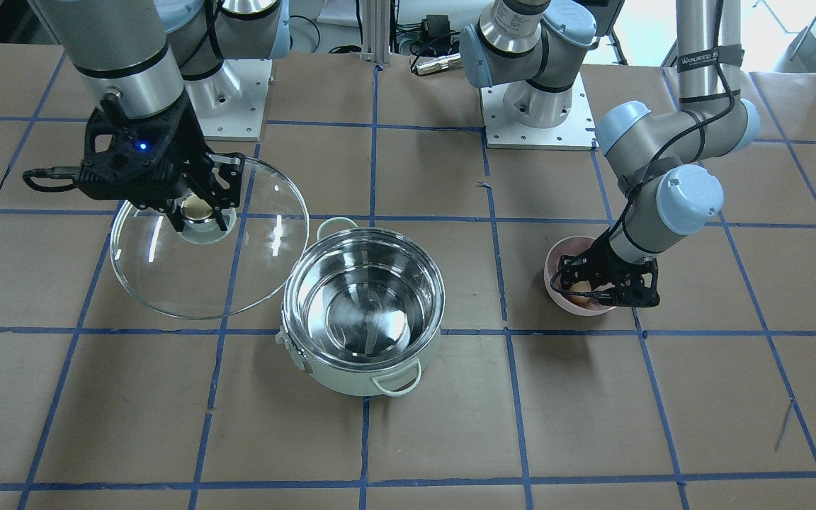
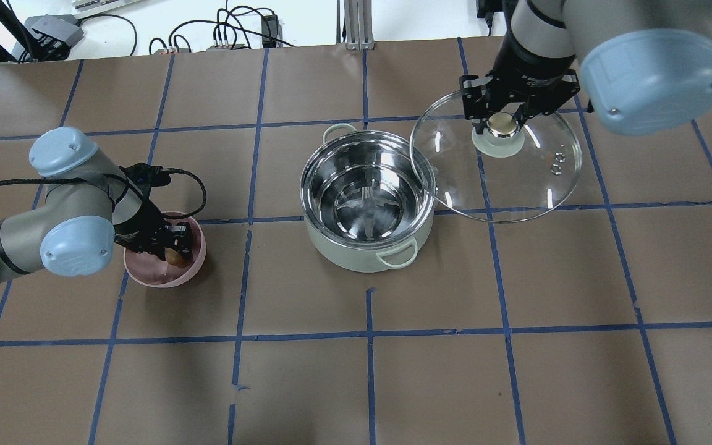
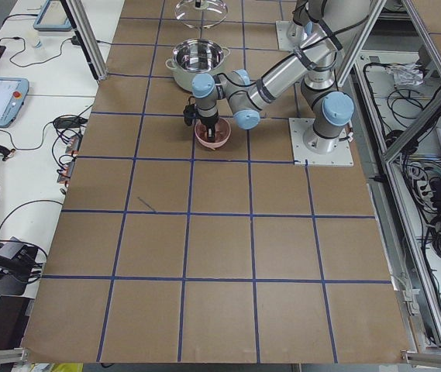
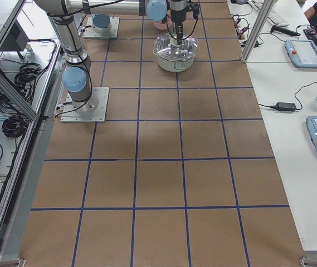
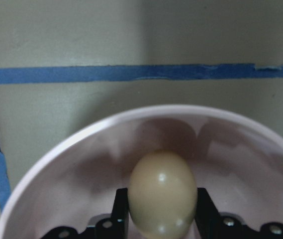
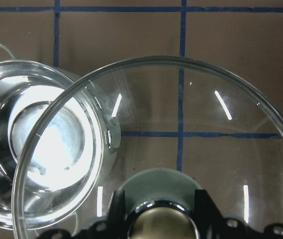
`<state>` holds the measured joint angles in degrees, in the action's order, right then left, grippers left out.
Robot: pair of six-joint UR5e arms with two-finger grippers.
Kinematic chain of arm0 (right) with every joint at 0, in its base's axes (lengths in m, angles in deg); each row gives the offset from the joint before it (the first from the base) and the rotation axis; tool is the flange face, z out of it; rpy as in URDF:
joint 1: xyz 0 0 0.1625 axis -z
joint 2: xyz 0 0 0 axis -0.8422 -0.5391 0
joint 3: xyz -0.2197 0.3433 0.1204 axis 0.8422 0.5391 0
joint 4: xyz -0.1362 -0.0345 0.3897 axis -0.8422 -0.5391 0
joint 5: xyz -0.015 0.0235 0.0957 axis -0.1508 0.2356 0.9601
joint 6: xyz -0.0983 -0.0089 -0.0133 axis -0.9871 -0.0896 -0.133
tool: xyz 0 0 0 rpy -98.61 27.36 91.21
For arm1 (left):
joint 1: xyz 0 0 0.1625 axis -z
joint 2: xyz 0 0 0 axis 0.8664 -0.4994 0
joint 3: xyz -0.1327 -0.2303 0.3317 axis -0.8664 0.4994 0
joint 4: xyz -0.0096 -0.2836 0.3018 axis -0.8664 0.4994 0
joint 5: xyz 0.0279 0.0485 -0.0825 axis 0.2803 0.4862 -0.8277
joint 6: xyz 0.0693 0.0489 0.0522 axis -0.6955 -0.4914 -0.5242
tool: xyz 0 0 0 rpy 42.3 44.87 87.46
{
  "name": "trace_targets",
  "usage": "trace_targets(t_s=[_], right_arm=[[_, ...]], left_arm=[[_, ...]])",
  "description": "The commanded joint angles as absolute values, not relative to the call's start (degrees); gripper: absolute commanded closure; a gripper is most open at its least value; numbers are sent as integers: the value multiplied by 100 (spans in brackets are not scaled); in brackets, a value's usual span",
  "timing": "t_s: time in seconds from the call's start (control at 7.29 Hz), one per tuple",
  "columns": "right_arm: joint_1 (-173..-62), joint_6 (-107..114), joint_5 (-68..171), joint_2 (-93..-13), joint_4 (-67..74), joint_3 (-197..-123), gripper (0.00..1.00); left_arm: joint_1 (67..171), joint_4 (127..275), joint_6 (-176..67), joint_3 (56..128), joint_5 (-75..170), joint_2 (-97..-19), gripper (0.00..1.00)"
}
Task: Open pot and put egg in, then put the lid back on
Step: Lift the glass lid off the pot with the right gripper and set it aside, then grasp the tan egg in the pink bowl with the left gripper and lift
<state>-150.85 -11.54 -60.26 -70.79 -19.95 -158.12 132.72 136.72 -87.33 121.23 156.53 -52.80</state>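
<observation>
Right tool [image 2: 503, 120] is clamped on the lid [image 2: 535, 173] knob, holding it raised at upper right of the overhead view, which leaves the pot [image 2: 356, 256], mid-frame on the table [image 2: 331, 383], open and empty. Left tool [image 2: 167, 244] is down in the bowl [image 2: 157, 279] at left, fingers closed on the egg [image 5: 162, 194]; it looks ready to lift.

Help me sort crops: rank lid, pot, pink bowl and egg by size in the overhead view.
1. lid (held up nearer the camera, so its margin is unsure)
2. pot
3. pink bowl
4. egg
</observation>
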Motion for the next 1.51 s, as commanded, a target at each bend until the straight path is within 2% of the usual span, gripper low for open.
trace_targets(t_s=[0.0,0.27,0.55,0.96,1.37], right_arm=[[-14931,-1351,-6019,-7169,-1845,-15854,55],[-14721,-1684,-6081,-7161,-1801,-15862,56],[-14405,-2010,-6037,-7169,-1704,-15976,57],[-14456,-1993,-6116,-7379,-1722,-16011,56],[-14422,-1949,-6194,-7450,-1696,-16223,57]], left_arm=[[13272,13674,-8722,12087,15626,-5172,81],[13281,13656,-8704,12078,15644,-5137,84],[13333,14415,-8547,11520,15635,-4883,84],[14008,15947,-7811,10289,15626,-4635,84],[15141,15688,-6765,9935,15600,-4784,84]])
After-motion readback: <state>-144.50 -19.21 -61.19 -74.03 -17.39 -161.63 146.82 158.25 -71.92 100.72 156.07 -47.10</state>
